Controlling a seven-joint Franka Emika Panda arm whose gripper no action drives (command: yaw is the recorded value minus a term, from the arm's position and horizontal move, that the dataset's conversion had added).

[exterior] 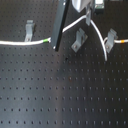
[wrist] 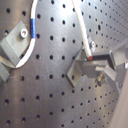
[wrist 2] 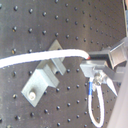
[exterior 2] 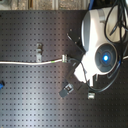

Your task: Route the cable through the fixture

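Above the black pegboard [exterior: 60, 90], the hand [wrist: 92, 60] is clamped on the cable [exterior: 97, 36] beside the fixture [exterior: 78, 40].

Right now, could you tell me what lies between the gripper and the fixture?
In the first exterior view, only bare board separates the gripper, holding the cable, from the fixture.

You have a black perforated counter [exterior: 60, 95]. On it lie the white cable [exterior: 20, 42], the fixture [exterior: 78, 40], and three other grey clips [exterior: 30, 28] [exterior: 110, 39].
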